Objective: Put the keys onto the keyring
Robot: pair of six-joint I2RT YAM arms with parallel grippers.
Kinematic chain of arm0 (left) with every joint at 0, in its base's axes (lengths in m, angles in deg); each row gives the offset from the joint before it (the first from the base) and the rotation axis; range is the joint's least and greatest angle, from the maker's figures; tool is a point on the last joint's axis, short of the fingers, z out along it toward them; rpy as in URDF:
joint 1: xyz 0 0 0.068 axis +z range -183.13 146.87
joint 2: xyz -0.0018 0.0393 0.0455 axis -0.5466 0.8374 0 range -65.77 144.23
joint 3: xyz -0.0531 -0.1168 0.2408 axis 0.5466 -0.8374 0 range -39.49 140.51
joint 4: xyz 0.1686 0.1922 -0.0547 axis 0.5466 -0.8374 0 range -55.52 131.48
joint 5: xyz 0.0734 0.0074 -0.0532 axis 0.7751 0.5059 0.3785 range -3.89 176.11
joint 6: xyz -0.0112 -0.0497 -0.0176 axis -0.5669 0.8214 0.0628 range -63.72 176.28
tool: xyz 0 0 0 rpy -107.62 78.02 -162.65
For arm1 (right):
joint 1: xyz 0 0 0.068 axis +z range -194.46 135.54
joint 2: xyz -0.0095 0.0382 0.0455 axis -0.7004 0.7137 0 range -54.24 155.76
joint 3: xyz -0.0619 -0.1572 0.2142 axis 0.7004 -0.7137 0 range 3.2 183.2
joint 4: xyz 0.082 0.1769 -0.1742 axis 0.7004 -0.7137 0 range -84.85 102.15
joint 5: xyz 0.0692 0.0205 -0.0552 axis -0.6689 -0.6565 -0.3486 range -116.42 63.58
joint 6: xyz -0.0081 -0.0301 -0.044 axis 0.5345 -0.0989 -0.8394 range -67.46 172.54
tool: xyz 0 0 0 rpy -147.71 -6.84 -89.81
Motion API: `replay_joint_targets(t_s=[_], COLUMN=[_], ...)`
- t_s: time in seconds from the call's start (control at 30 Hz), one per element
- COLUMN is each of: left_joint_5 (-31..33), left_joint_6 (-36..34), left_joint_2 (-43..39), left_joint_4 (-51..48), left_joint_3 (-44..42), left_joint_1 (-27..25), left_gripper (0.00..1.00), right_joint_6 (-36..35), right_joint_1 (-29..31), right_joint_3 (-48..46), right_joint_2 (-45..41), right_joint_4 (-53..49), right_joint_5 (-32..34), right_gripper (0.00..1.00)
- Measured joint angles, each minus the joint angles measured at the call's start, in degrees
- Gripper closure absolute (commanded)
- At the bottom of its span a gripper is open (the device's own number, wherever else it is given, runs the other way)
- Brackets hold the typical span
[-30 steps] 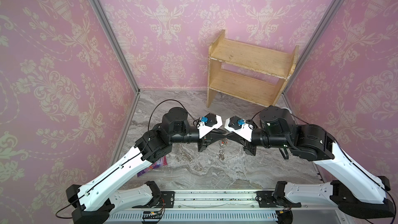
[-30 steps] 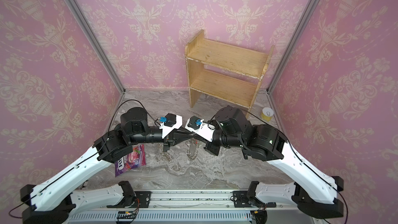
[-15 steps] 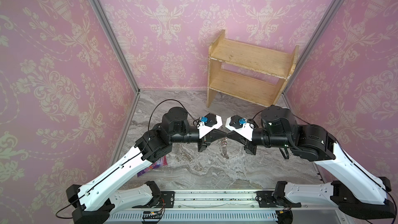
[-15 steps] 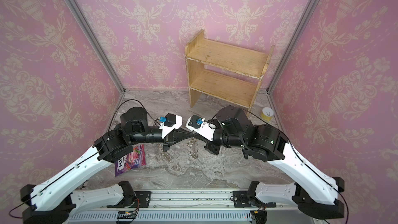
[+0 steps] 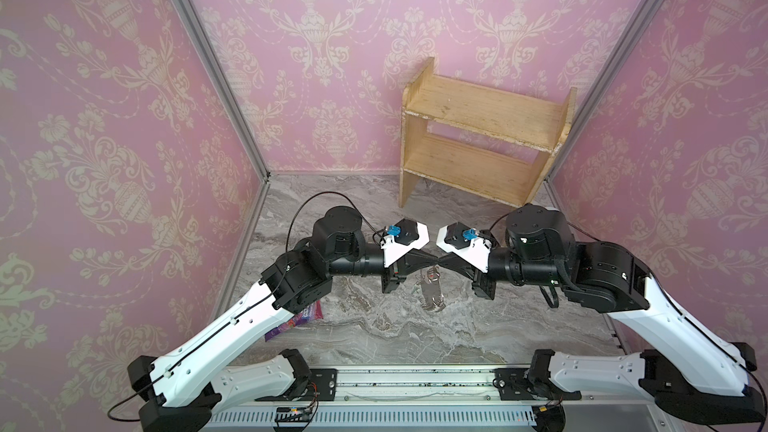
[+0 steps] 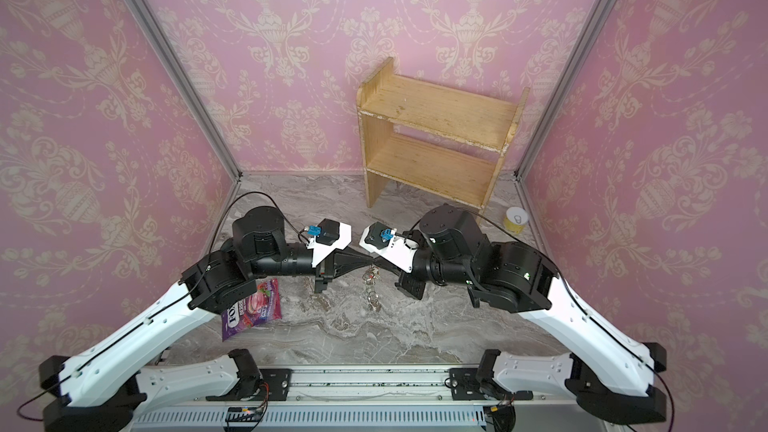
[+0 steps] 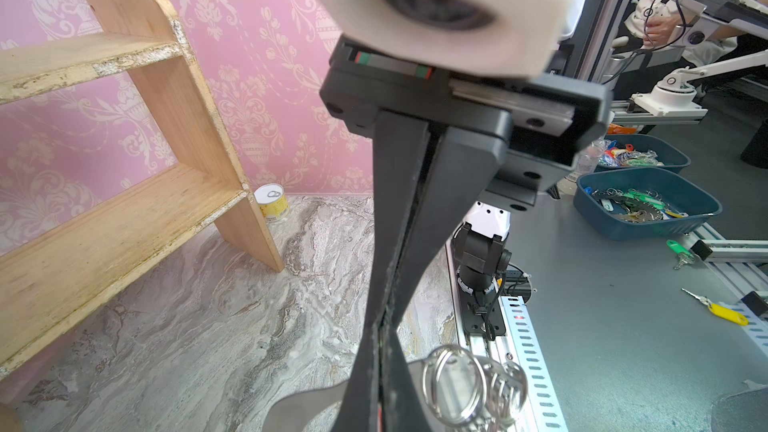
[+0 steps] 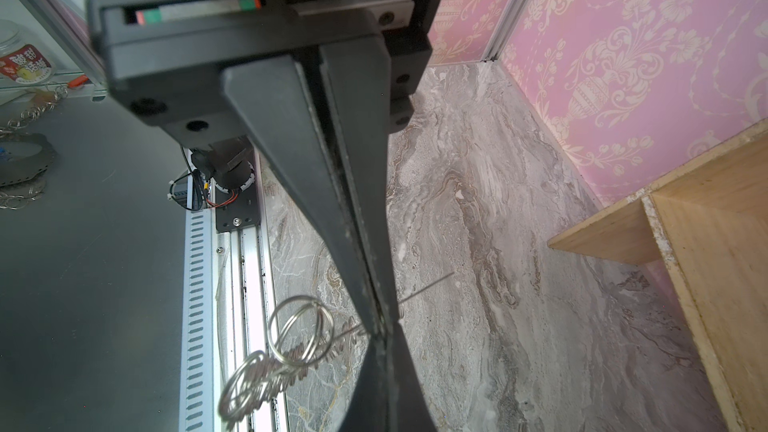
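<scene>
Marbled table (image 6: pixel 415 338) bears wooden shelf (image 6: pixel 432 118), yellow can (image 6: pixel 515 220), purple sweets bag (image 6: pixel 251 309).

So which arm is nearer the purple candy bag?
Left. The left arm reaches right over the candy bag, partly covering it; the right arm stands across the table, well away.

**Middle barred; floor open behind and in front**

Clock centred where the tips meet, 12 at the back wall. The left gripper (image 5: pixel 434 261) and right gripper (image 5: pixel 445 262), jaws closed, meet tip to tip, and with their arms they bar the line from 9 to 3. The keyring (image 5: pixel 432 289) hangs under the tips toward 6, blocking passage beneath. The shelf (image 5: pixel 478 147) stands at 1, with the can (image 6: pixel 515 220) at 2, near its foot. The bag (image 6: pixel 251 309) lies at 8, partly under the left arm. The floor (image 5: pixel 365 201) is bare from 10 to 12, and from 5 to 7 as far as the rail (image 5: pixel 415 382).
</scene>
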Motion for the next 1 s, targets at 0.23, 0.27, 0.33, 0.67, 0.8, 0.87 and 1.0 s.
replay_joint_targets(t_s=[0.23, 0.27, 0.33, 0.67, 0.8, 0.87, 1.0], left_joint_5=[0.2, 0.2, 0.4, 0.4, 0.0, -0.1, -0.8], left_joint_6=[-0.1, -0.2, -0.2, -0.4, 0.1, 0.5, 1.5], left_joint_2=[-0.6, -0.7, -1.0, -2.9, -3.3, -3.3, -3.3], left_joint_4=[1.5, 1.8, 2.3, 7.2, 11.2, 13.1, 16.6], left_joint_3=[-1.0, -1.2, -1.5, -2.0, -2.6, -3.2, -4.6], left_joint_1=[0.0, 0.0, 0.0, 0.1, 0.4, 0.4, 0.4], left_gripper=[1.0, 1.0, 1.0, 1.0, 1.0, 1.0, 1.0], right_joint_6=[0.1, 0.1, 0.3, 1.5, 2.9, 3.3, 3.9], right_joint_1=[-0.1, -0.1, -0.1, -0.1, -0.1, -0.1, -0.1], right_joint_3=[-0.9, -1.0, -1.1, -4.5, -7.5, -8.9, -10.5], right_joint_2=[-0.6, -0.7, -1.1, -5.8, -7.1, -7.5, -8.6], right_joint_4=[0.9, 1.0, 1.5, 5.1, 8.3, 9.9, 13.2], right_joint_5=[0.0, 0.0, 0.0, 1.2, 1.0, 0.8, 0.6], right_gripper=[0.91, 0.87, 0.8, 0.7, 0.7, 0.71, 0.73])
